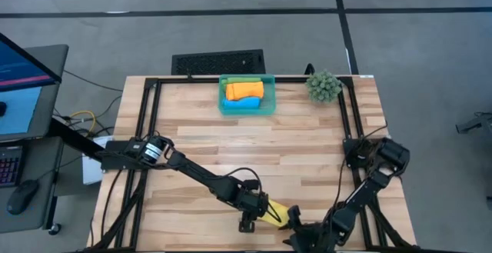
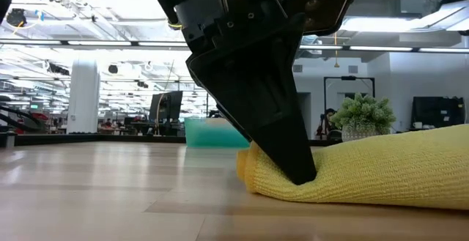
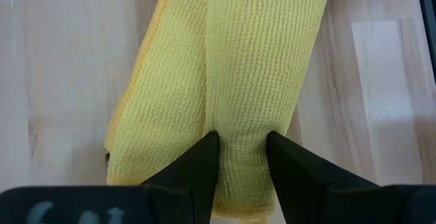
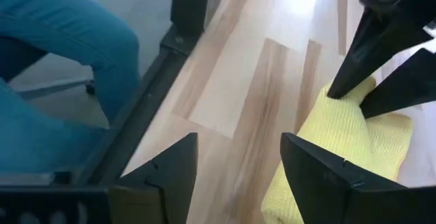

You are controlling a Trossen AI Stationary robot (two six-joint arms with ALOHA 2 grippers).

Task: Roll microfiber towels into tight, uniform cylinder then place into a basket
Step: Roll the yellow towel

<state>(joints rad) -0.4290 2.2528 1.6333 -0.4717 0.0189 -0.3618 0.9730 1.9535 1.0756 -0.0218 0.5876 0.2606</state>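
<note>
A yellow microfiber towel (image 1: 280,215), partly rolled, lies on the wooden table near its front edge. My left gripper (image 3: 242,166) is shut on one end of it; the low view shows its dark finger (image 2: 275,116) coming down on that end. My right gripper (image 4: 238,173) stands open just beside the towel's (image 4: 340,132) other end, with only bare table between its fingers. The teal basket (image 1: 267,105) stands at the far middle of the table and holds rolled orange (image 1: 244,90), green and blue towels. My left gripper pinches the end of the towel's roll (image 3: 242,139) between its two fingers, one on each side. The fingers slant down from above, and the roll runs on away from them. The roll lies on the table, a looser layer (image 3: 160,101) flat beside it.
A spiky green plant ball (image 1: 324,86) sits at the far right corner. A black frame rail (image 4: 146,98) runs along the table's near edge, and a person's leg in blue trousers (image 4: 61,54) stands just beyond it. Bare wood lies between the towel and the basket.
</note>
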